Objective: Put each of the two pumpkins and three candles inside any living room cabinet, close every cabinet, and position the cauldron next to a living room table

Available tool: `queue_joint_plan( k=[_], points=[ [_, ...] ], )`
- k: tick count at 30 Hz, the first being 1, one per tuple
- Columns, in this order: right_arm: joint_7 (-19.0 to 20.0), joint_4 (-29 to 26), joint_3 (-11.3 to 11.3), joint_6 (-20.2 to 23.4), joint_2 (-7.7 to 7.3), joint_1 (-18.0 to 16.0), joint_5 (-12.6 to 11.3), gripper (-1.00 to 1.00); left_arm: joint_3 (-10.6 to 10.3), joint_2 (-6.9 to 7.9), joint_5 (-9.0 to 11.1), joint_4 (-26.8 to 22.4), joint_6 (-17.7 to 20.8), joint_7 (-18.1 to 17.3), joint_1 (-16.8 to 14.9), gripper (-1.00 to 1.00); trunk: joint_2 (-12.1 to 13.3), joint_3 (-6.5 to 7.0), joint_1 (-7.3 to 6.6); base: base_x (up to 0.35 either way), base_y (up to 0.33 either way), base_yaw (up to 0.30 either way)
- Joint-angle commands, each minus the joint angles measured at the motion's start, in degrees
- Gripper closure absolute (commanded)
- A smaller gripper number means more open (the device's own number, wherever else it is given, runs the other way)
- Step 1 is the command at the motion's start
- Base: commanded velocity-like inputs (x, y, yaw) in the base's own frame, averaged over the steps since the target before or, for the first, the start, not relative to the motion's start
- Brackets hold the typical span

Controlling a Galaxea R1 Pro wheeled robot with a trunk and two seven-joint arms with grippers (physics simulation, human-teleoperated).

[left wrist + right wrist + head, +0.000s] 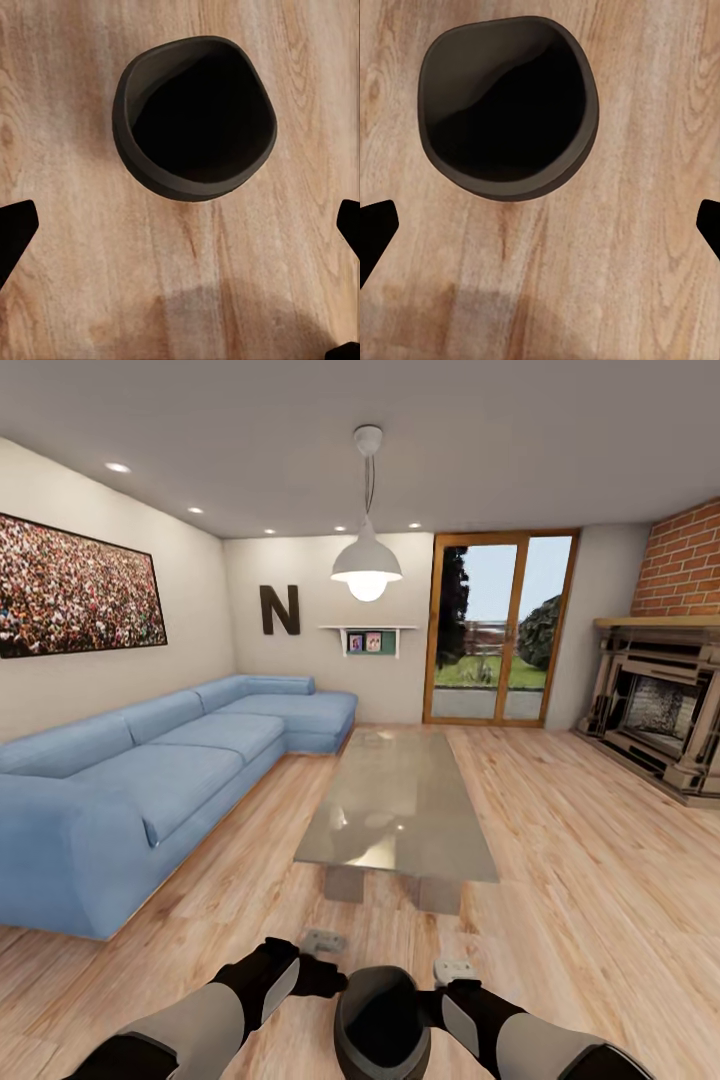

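The cauldron, a round black pot with a wide mouth, shows at the bottom of the head view between my two forearms. Both wrist views look straight down into it, with wooden floor around the cauldron. My left gripper is open, its dark fingertips far apart and clear of the pot. My right gripper is open too, with nothing between its fingers. The long low table with the glossy grey top stands just ahead, its near end a short way beyond the cauldron.
A blue corner sofa runs along the left wall. A fireplace under a brick wall stands at the right. Glass doors are at the back, and a pendant lamp hangs over the table. Wooden floor lies open on both sides of the table.
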Motion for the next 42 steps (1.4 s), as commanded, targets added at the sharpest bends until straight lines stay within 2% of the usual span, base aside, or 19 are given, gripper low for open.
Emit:
queue_joint_plan(
  k=[1, 13, 14, 17, 19, 24, 42],
  points=[
    [-0.3, -0.1, 0.5, 0.3, 0.00, 0.0, -0.5, -1.00, -0.3, 0.00, 0.6, 0.0, 0.2, -0.5, 0.0, -1.00, -0.4, -0.25, 0.22, 0.000, 0.000, 0.000],
    [-0.3, -0.1, 0.6, 0.2, 0.01, 0.0, -0.5, -1.00, -0.2, 0.00, 0.6, 0.0, -0.7, -1.6, 0.0, -1.00, -5.3, -2.40, 2.86, 0.000, 0.000, 0.000],
    [-0.3, -0.1, 0.7, 0.1, 0.01, 0.0, -0.5, -1.00, -0.2, 0.00, 0.6, 0.1, -3.2, -1.7, 0.0, -1.00, -5.7, -2.58, 3.08, 0.000, 0.000, 0.000],
    [-0.3, -0.1, 0.6, 0.1, 0.01, 0.0, -0.5, -1.00, -0.2, 0.00, 0.6, 0.5, -6.5, -1.7, 0.0, -1.00, -6.9, -3.12, 3.73, 0.000, 0.000, 0.000],
    [-0.3, 0.0, 0.5, 0.1, 0.01, 0.0, -0.5, -1.00, -0.2, 0.00, 0.7, 1.0, -7.9, -1.7, 0.0, -1.00, -6.9, -3.12, 3.73, 0.000, 0.000, 0.000],
    [-0.3, 0.0, 0.5, 0.1, 0.01, 0.0, -0.5, -1.00, -0.2, 0.00, 0.7, 1.5, -8.6, -1.3, 0.0, -1.00, -6.9, -3.12, 3.73, 0.037, 0.000, 0.000],
    [-0.3, 0.0, 0.5, 0.1, 0.01, 0.0, -0.4, -1.00, -0.3, 0.00, 0.6, 1.7, -9.1, -1.6, 0.0, -1.00, -7.3, -3.30, 3.95, 0.279, 0.000, 0.000]
  ],
)
